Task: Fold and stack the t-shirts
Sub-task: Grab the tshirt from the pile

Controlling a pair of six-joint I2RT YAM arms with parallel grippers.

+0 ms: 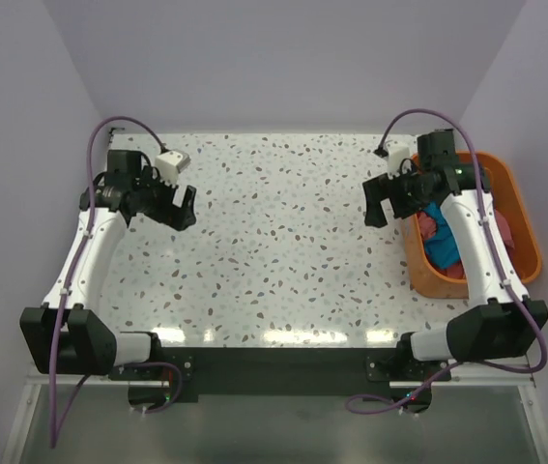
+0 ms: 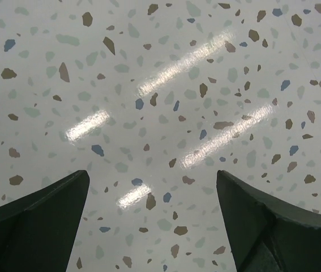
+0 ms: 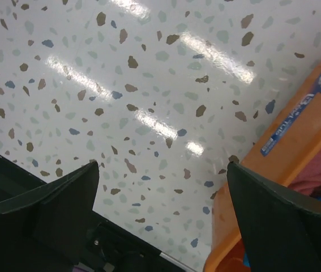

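Note:
The t-shirts lie crumpled in the orange tub (image 1: 523,208) at the right: a teal-blue one (image 1: 443,244) and pink and red ones (image 1: 433,224), partly hidden by my right arm. In the right wrist view pink cloth (image 3: 319,170) shows inside the tub (image 3: 296,141). My right gripper (image 1: 389,201) is open and empty, hovering over the table just left of the tub; in its wrist view (image 3: 163,170) the jaws stand wide apart. My left gripper (image 1: 179,205) is open and empty above bare tabletop at the left, also seen in the left wrist view (image 2: 152,178).
The speckled white table (image 1: 274,251) runs between the arms. Purple walls close the back and both sides. The dark near edge of the table (image 3: 13,175) shows in the right wrist view. A blue label (image 3: 296,116) sits on the tub's side.

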